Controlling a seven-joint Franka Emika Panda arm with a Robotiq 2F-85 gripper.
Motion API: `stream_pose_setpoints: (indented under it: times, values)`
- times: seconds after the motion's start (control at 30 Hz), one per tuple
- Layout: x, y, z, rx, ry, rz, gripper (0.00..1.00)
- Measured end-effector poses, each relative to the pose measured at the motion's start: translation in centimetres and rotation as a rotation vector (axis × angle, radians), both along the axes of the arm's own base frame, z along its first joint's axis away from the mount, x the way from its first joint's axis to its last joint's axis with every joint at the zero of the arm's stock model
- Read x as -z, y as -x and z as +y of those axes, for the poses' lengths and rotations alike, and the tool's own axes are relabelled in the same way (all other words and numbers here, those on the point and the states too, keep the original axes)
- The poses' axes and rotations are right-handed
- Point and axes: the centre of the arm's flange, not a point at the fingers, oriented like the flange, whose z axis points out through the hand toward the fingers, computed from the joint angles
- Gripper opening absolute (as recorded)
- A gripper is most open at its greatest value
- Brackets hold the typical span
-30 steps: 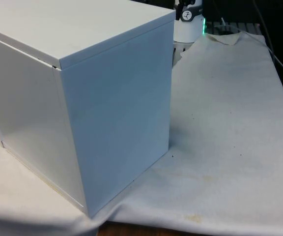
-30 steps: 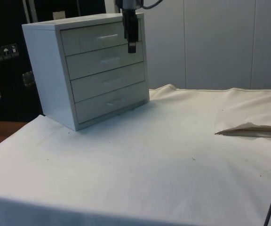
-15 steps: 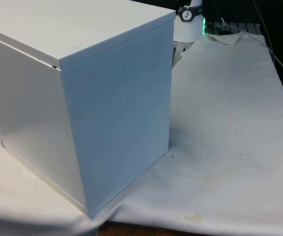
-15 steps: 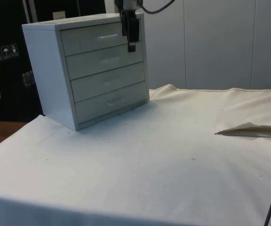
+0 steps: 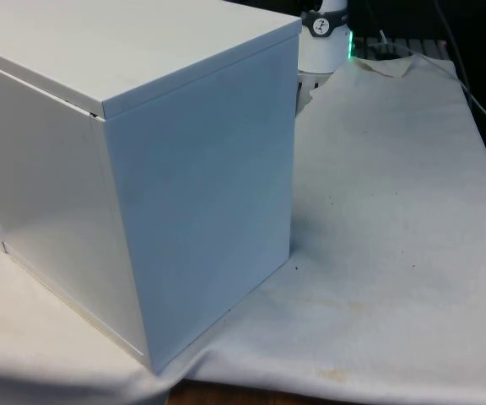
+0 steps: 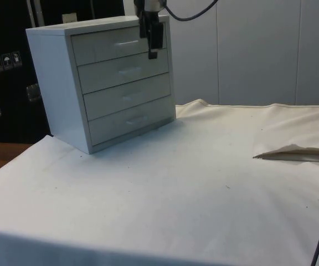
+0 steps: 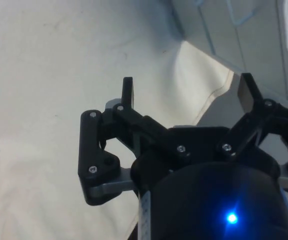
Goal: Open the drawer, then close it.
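Two fingers [image 7: 128,92] spread wide, holding nothing; the top drawer [image 6: 112,46], closed, lies just behind them.

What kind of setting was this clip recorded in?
Probably a robotics lab bench: a cloth-covered table, a small white chest of drawers as a prop, and a black gripper open beside its top drawer.

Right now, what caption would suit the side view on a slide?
Open black gripper hangs before the top drawer of a white four-drawer chest, all drawers shut.

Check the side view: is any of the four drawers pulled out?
No: all four drawer fronts of the chest of drawers sit flush, the gripper hanging before them.
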Motion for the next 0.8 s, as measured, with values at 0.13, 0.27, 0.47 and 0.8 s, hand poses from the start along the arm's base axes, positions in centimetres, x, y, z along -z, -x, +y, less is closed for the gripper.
stream_pose_setpoints:
  times: [0.13, 0.27, 0.47, 0.8]
  values:
    - [0.0, 0.0, 0.0, -0.016, 0.020, -0.011, 1.00]
    - [0.1, -0.1, 0.1, -0.031, 0.033, -0.027, 1.00]
    - [0.5, -0.1, -0.2, -0.056, 0.048, -0.066, 1.00]
    - [1.1, -0.2, -1.4, -0.102, 0.048, -0.116, 1.00]
